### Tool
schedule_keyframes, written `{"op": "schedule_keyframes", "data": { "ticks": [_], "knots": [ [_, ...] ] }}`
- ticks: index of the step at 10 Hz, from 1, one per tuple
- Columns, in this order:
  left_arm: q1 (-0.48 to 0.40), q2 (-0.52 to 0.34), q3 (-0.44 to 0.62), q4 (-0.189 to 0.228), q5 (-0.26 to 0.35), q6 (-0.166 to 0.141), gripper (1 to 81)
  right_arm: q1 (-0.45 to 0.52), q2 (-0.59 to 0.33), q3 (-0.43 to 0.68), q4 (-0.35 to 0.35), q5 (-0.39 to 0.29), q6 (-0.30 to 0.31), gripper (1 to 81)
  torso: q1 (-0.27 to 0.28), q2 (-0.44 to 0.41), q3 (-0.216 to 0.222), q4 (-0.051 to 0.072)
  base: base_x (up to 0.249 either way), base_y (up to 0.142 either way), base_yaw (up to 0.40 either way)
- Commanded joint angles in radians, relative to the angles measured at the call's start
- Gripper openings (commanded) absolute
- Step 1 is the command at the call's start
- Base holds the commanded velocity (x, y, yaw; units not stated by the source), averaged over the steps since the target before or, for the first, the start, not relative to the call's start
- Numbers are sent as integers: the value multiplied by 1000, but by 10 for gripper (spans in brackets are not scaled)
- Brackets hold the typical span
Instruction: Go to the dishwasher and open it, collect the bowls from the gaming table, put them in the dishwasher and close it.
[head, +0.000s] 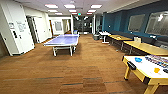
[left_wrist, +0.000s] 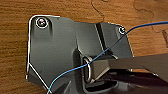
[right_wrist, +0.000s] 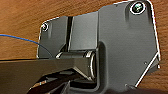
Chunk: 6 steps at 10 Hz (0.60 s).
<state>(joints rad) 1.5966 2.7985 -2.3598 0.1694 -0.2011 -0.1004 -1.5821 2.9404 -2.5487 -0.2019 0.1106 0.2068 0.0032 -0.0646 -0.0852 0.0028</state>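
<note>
Head view has both bowls, blue (head: 138, 59) and yellow (head: 156, 70), on the gaming table's white tabletop (head: 146, 68) at right, so collecting and loading look undone. Whether either tool is apart or together, I cannot tell. Brown carpet (head: 82, 67) runs past a ping-pong table (head: 63, 40).

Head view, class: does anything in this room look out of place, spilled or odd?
Yes: a blue bowl and a smaller yellow bowl sit on the white top of the gaming table, at the right of the room. Dishes look odd on a playing surface. Nothing appears spilled or damaged on the brown carpet.
</note>
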Motion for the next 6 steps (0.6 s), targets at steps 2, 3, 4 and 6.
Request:
{"op": "schedule_keyframes", "data": {
  "ticks": [2, 3, 4, 6],
  "knots": [
    [-34, -14, 8, 15, 46, 8, 811, 43, -4, 9, 9, -46, -1, 811, 0, 0, 0, 0, 179, 0, 0],
    [-34, -13, 8, 15, 46, 8, 811, 43, -4, 9, 9, -46, -3, 811, 0, 0, 0, 0, 179, 0, 0],
    [-34, -13, 8, 15, 46, 8, 811, 43, -5, 9, 9, -45, -3, 811, 0, 0, 0, 0, 179, 0, 0],
    [-34, -10, 8, 15, 46, 7, 811, 41, -5, 9, 9, -46, -3, 811, 0, 0, 0, 0, 179, 0, 0]
  ]
}}
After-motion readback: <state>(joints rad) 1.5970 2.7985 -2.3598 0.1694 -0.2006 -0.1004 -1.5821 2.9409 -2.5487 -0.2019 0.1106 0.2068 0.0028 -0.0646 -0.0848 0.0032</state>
